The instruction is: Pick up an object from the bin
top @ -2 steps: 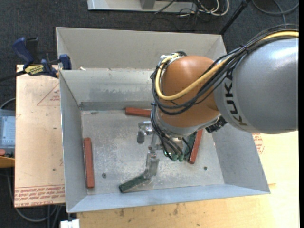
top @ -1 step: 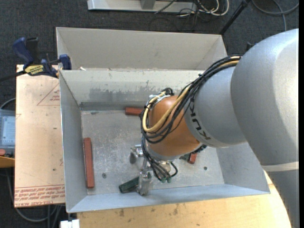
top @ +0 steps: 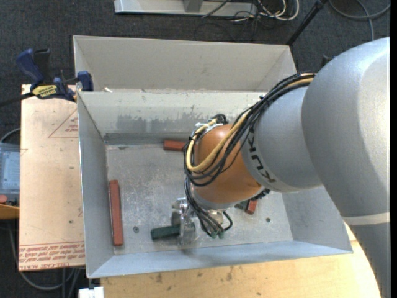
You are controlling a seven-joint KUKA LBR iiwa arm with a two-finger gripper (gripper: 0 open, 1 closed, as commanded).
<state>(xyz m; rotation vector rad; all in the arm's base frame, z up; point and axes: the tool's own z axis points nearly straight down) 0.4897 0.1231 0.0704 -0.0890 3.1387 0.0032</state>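
My gripper (top: 184, 228) hangs low over the bin's front middle, under the orange cover. Its tip sits at the right end of a small dark green block (top: 164, 233) lying flat on the bin floor near the front wall; whether the block is between the fingers cannot be told. A small red piece (top: 250, 207) lies just right of the gripper, partly hidden by the arm.
A long reddish-brown bar (top: 115, 212) lies along the left wall. A short orange-brown piece (top: 174, 144) rests at the back wall. The arm and its cables cover the bin's right half. The front wall is close to the gripper.
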